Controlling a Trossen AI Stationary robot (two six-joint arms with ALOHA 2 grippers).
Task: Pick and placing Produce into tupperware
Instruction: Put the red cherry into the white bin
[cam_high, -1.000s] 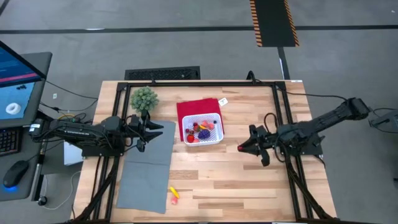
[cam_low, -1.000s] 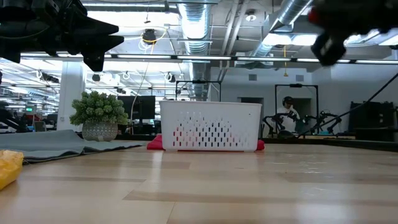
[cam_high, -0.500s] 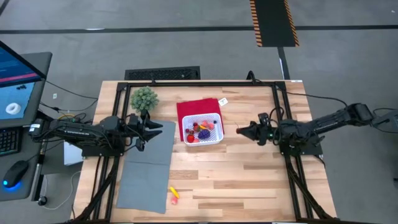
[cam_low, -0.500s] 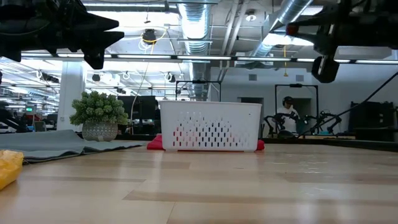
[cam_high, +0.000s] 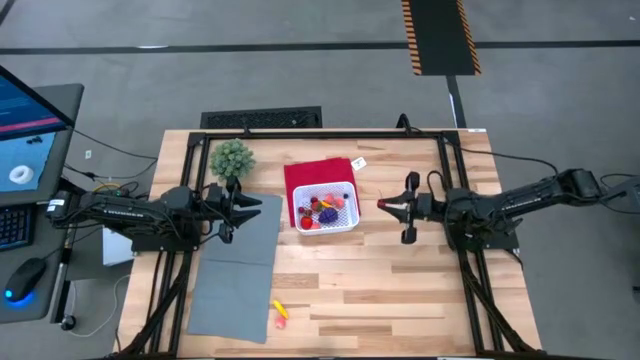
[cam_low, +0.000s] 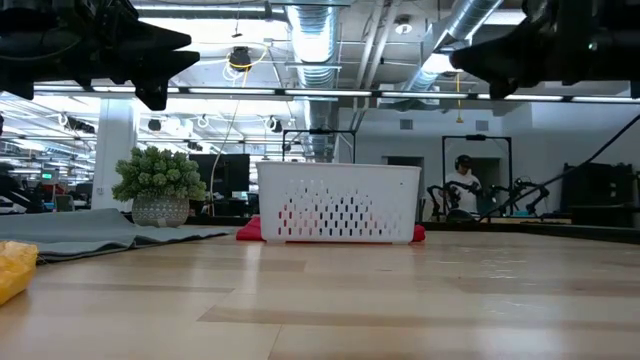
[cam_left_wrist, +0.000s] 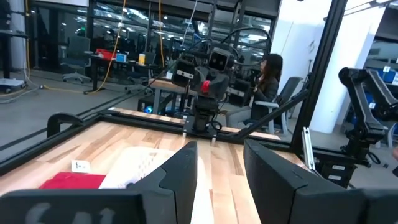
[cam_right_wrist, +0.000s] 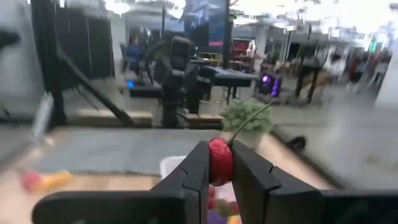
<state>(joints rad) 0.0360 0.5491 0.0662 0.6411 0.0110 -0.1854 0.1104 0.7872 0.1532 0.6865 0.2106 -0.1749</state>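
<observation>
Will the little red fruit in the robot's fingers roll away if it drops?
Probably. The red fruit looks round, so on the flat table it would likely roll. It seems light: the right gripper holds it by the fingertips alone. Its thin stem might slow it.

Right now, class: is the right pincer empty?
No: the right pincer is shut on a small red fruit with a green stem.

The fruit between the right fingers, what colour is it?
Red fruit, clearest in the right wrist view.
</observation>
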